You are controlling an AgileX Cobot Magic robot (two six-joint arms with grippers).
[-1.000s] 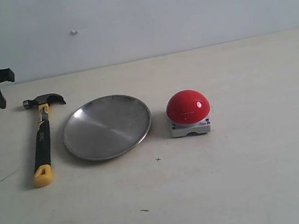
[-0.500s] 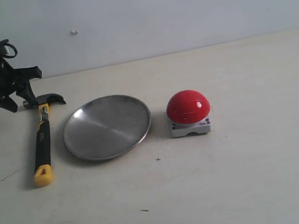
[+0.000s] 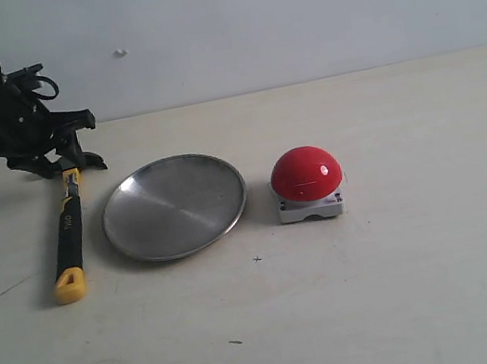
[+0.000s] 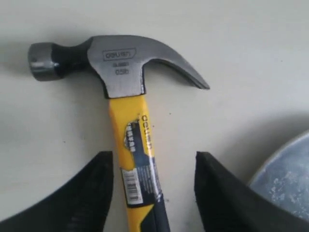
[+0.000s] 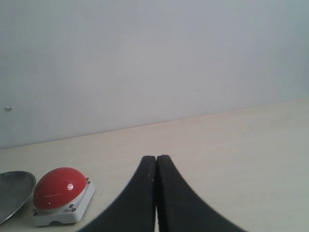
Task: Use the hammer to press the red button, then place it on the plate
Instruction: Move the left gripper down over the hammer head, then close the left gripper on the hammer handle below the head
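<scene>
The left pincer (image 4: 153,158) was seen spread wide, with its two dark fingers (image 4: 82,198) set on either side of the yellow neck of the hammer (image 4: 123,63), just below the head. A clear gap was left on each side, so nothing was gripped, and no contact with the handle could be made out. In the exterior view this pincer (image 3: 64,166) was poised low over the hammer's head end, at the far left of the desk (image 3: 413,284).

The hammer (image 3: 69,233) was laid flat on the desk, with its head toward the back wall and its yellow butt toward the front. It lay just beside the plate (image 3: 175,205) but apart from it. The red button (image 3: 305,174) was stood to the right of the plate, near it but not touching, and was untouched by either arm.

The pickup of the hammer was judged to be the step in hand, with neither the press nor the placing yet done. For the next move, the fingers would have to be lowered around the neck and closed firmly, then the hammer lifted and carried across the plate to the button.

The right pincer (image 5: 156,162) was clenched on nothing, well clear of the button (image 5: 58,188).
</scene>
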